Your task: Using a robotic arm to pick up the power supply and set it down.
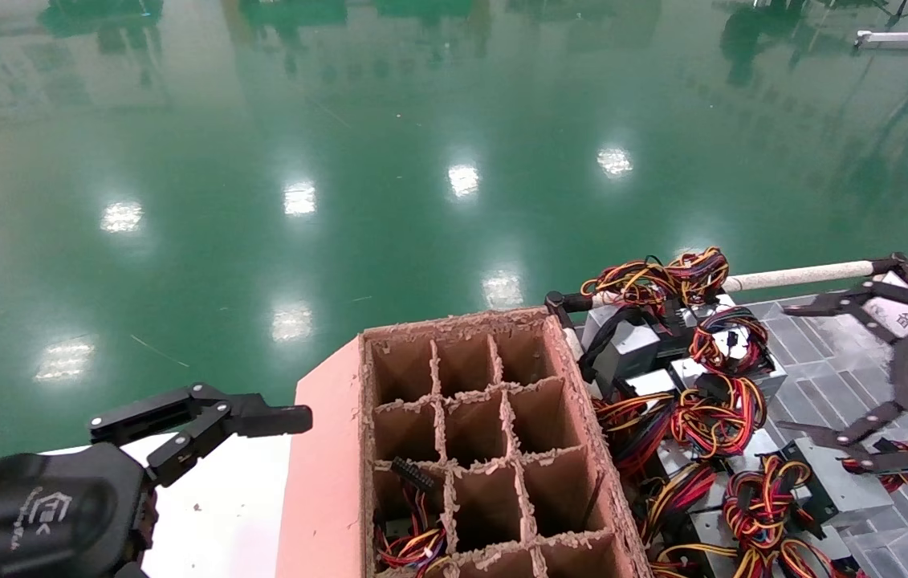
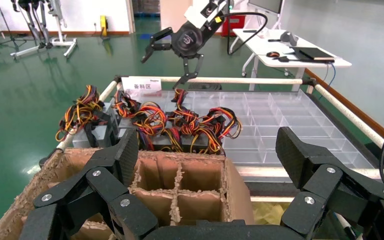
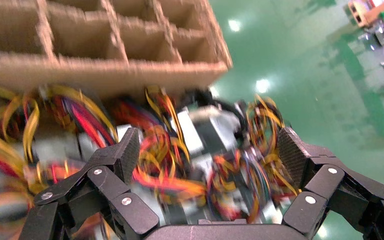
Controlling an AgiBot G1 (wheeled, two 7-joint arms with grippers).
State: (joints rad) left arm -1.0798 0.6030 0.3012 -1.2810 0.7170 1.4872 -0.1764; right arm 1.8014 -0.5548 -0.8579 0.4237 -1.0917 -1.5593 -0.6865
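Observation:
Several silver-grey power supplies (image 1: 622, 345) with red, yellow and black wire bundles lie heaped in a clear tray, right of a cardboard box. Which of them has the long loose bundle I cannot tell. My right robotic arm's gripper (image 1: 803, 371) hangs open over the right side of the heap, holding nothing. In the right wrist view its fingers (image 3: 125, 152) spread wide above the blurred power supplies (image 3: 205, 130). My left gripper (image 1: 305, 419) sits low at the left, open and empty. In the left wrist view it (image 2: 207, 160) looks across the box towards the heap (image 2: 180, 122) and the right gripper (image 2: 160, 74).
The brown cardboard box (image 1: 454, 321) is split into several cells; one near cell holds wires with a black connector (image 1: 413, 538). The clear gridded tray (image 1: 839, 353) is bounded by a white padded rail (image 1: 799, 277). Green floor lies beyond. A white surface (image 1: 237, 514) is under the left arm.

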